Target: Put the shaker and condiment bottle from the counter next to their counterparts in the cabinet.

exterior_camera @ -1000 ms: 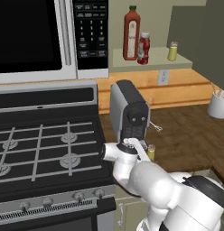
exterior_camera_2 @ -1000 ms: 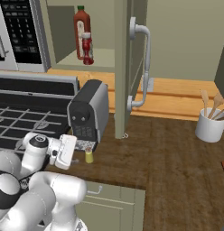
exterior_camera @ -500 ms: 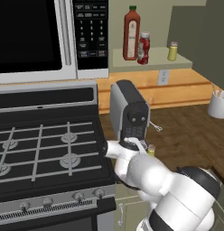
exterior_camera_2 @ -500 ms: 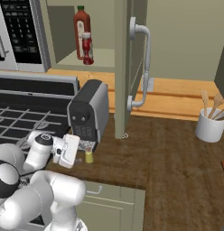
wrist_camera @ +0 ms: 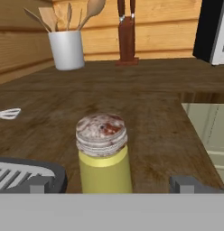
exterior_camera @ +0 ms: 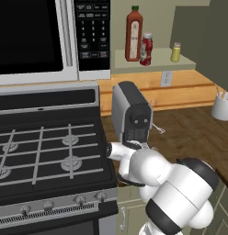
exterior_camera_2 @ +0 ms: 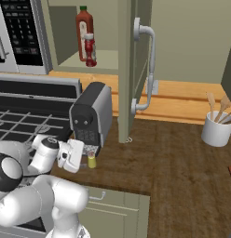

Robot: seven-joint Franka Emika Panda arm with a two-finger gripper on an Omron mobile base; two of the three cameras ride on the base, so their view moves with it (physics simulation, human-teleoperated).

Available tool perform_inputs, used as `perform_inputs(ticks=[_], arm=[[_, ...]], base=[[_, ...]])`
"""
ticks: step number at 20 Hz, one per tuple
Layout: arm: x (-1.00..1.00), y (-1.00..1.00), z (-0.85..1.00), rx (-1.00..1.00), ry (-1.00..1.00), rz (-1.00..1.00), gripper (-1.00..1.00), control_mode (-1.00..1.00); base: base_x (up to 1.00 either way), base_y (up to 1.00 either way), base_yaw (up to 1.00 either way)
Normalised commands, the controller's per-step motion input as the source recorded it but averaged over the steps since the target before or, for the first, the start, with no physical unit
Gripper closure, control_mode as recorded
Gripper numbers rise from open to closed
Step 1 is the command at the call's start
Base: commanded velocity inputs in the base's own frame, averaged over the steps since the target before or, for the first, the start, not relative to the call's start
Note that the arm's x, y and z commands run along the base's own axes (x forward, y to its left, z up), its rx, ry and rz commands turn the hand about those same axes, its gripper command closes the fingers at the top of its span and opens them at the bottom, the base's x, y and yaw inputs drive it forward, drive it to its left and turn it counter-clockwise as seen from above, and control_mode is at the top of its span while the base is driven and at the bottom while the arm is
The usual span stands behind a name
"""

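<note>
We hold our hand (wrist_camera: pixel 107 185) low over the counter (wrist_camera: pixel 168 117) with fingers spread a little short of the upright shaker (wrist_camera: pixel 104 153), just beside the coffee machine (exterior_camera_2: pixel 91 116), so moving forward and then closing should pinch its yellow body below the cap.

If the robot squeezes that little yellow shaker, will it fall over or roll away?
The shaker stands upright on the counter, small and narrow, so a sideways nudge would probably tip it. Being round, it would likely roll once down. It looks stiff and probably light, so the open gripper should lift it easily.
</note>
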Motion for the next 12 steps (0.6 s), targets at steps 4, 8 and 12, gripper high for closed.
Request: perform_inputs(ticks=[4,8,12], arm=[[0.16,0.0,-0.18,0.05,0.0,0.02,-1.0,-1.0],[0.03,-0.26,-0.05,0.07,0.0,0.0,-1.0,-1.0],[0.04,-0.35,-0.04,0.09,0.0,0.0,-1.0,-1.0]], base=[[0.0,0.0,0.0],[0.0,0.0,0.0],[0.0,0.0,0.0]])
